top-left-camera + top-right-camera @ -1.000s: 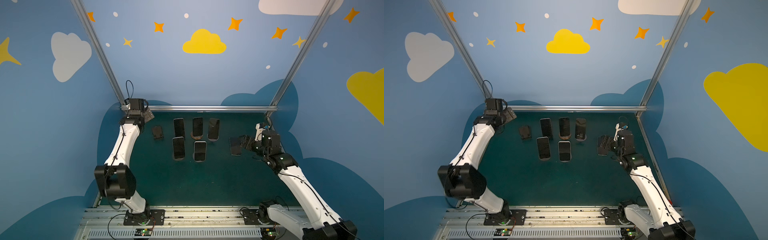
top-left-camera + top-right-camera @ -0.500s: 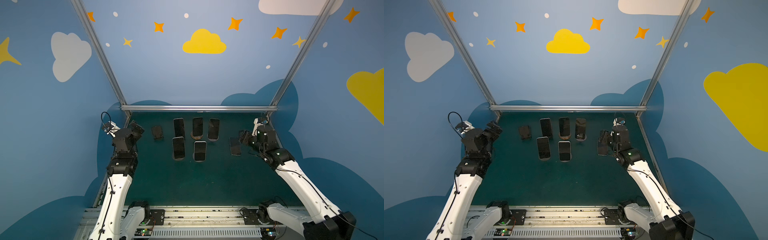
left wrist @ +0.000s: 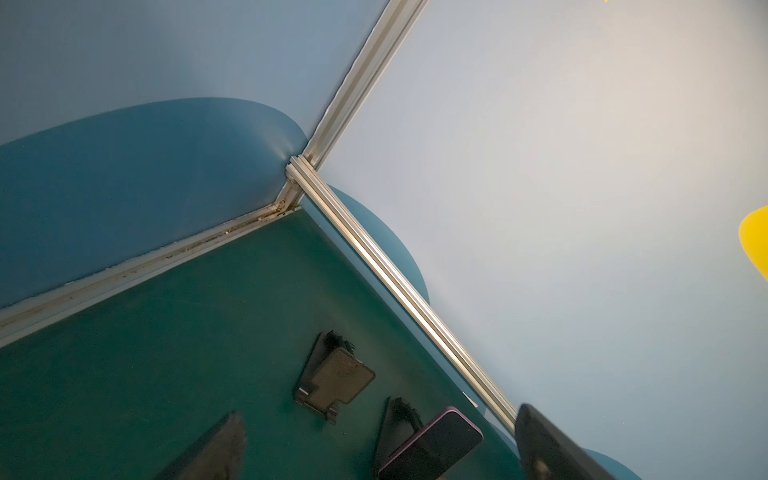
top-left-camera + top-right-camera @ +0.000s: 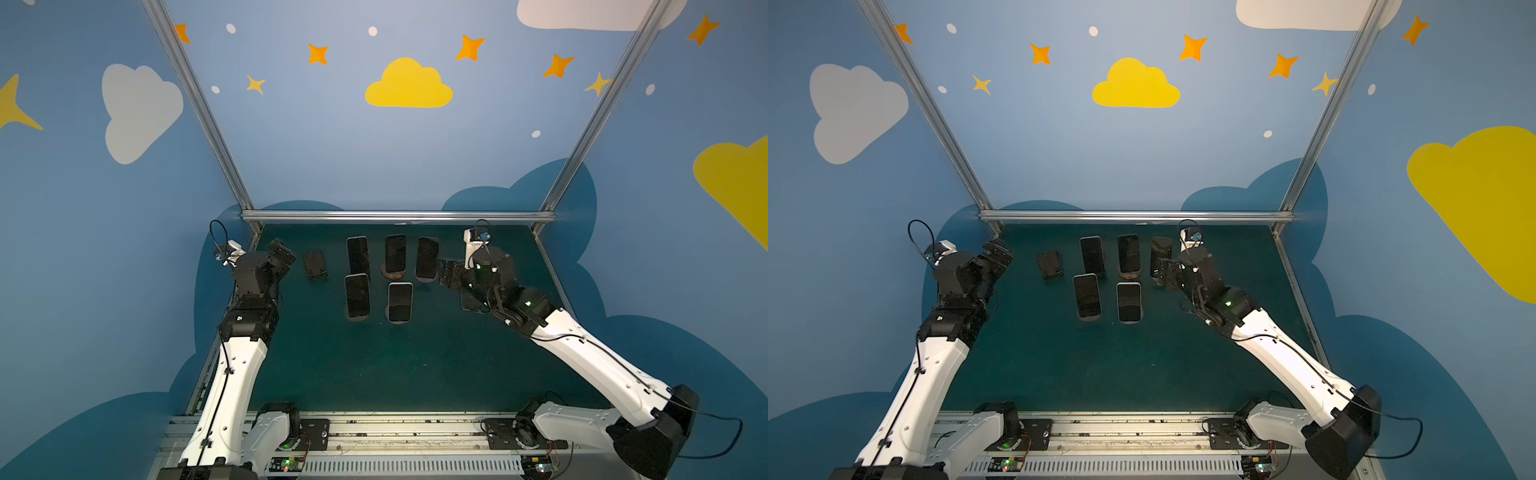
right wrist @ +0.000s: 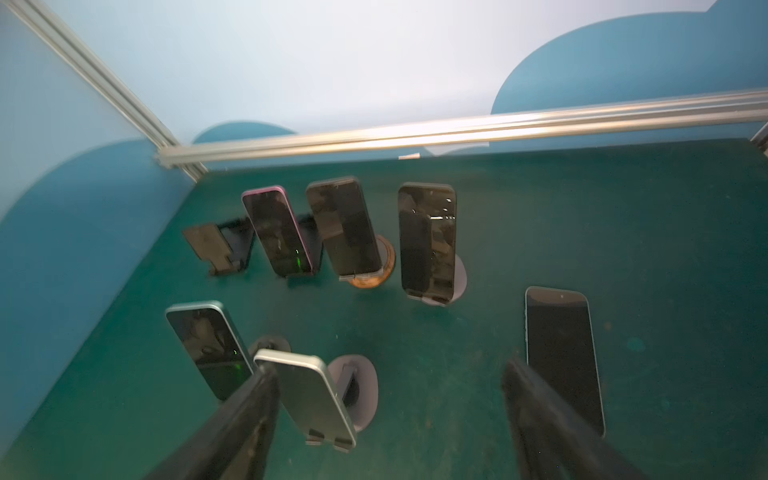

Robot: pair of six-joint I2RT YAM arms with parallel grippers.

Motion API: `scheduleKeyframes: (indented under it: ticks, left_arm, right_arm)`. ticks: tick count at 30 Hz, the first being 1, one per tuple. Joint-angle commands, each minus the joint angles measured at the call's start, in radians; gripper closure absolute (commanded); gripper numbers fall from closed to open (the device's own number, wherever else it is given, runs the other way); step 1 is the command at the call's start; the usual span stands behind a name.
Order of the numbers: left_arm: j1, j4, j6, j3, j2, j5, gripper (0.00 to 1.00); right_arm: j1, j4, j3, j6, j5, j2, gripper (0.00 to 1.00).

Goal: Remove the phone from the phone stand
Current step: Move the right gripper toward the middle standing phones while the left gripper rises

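Several dark-screened phones lean on stands in two rows on the green mat. The back-right phone (image 4: 427, 257) (image 4: 1160, 254) (image 5: 427, 241) rests on a grey round phone stand (image 5: 460, 279). My right gripper (image 4: 448, 275) (image 4: 1166, 275) (image 5: 390, 415) hovers just to its right, open and empty. Close to one of its fingers (image 5: 232, 428) is the silver-edged front phone (image 5: 307, 395) (image 4: 400, 301). One more phone (image 5: 561, 353) (image 4: 471, 302) lies flat on the mat under my right arm. My left gripper (image 4: 280, 253) (image 4: 996, 254) (image 3: 380, 446) is open and empty at the far left.
An empty black stand (image 4: 314, 264) (image 4: 1049, 264) (image 3: 332, 382) sits left of the back row, beside the purple phone (image 3: 432, 449) (image 5: 276, 230). A wooden round stand (image 5: 374, 278) holds the middle back phone. Aluminium rails (image 4: 395, 216) and blue walls bound the mat.
My left arm swung out of the back-left corner and now sits lower, nearer the front. My right gripper moved away from the flat phone toward the back-right phone.
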Motion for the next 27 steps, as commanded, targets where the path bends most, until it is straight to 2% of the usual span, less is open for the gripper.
scheduleKeyframes:
  ticks: [1, 3, 4, 6, 10, 13, 16, 23, 27]
  left_arm:
    - [-0.023, -0.001, 0.097, 0.048, 0.016, 0.056, 0.0]
    - [-0.04, -0.067, 0.179, 0.105, 0.041, 0.039, 0.0]
    - [-0.042, -0.069, 0.189, 0.111, 0.046, 0.041, 0.0]
    - [-0.04, -0.03, 0.164, 0.083, 0.037, 0.077, 0.0]
    - [-0.04, 0.011, 0.121, 0.066, 0.039, 0.178, 0.0]
    - [-0.025, 0.011, 0.101, 0.07, 0.046, 0.209, 0.0]
    - [-0.021, 0.043, 0.093, 0.049, 0.042, 0.21, 0.0]
    - [-0.029, 0.142, 0.053, 0.026, 0.08, 0.359, 0.0]
    - [-0.045, 0.154, 0.046, 0.017, 0.082, 0.368, 0.0]
  right_arm:
    - [0.037, -0.072, 0.122, -0.046, 0.132, 0.067, 0.13]
    - [0.043, -0.09, 0.144, -0.062, 0.13, 0.065, 0.15]
    - [0.057, -0.07, 0.135, -0.052, 0.168, 0.047, 0.2]
    - [0.078, -0.024, 0.128, -0.006, 0.245, 0.018, 0.2]
    - [0.097, -0.105, 0.222, 0.01, 0.194, 0.057, 0.21]
    - [0.147, -0.174, 0.267, 0.01, 0.213, 0.09, 0.22]
    - [0.203, -0.199, 0.269, 0.016, 0.204, 0.079, 0.22]
    - [0.286, -0.341, 0.24, 0.104, 0.245, 0.003, 0.22]
    - [0.317, -0.342, 0.195, 0.093, 0.276, -0.045, 0.13]
